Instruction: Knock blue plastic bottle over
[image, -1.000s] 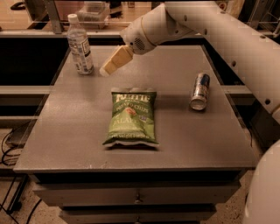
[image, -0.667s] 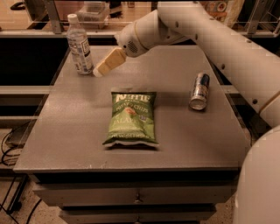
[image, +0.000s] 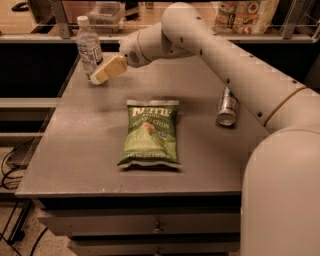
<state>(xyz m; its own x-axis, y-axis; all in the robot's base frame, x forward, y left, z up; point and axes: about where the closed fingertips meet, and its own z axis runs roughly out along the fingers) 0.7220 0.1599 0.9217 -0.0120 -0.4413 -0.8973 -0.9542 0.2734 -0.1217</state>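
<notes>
1. Bottle (image: 90, 49) stands upright at the worktop's (image: 75, 150) far left corner, not yet knocked
2. Pincer (image: 96, 78), fully open, has swung left and now sits just beside the bottle's base
3. A further leftward push should topple it

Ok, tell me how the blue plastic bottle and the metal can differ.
The blue plastic bottle stands upright at the far left of the table; the can lies on its side near the right edge. The bottle is clear with a white cap; the can is shiny metal. The gripper sits beside the bottle, far from the can. Both rest on the table.
</notes>
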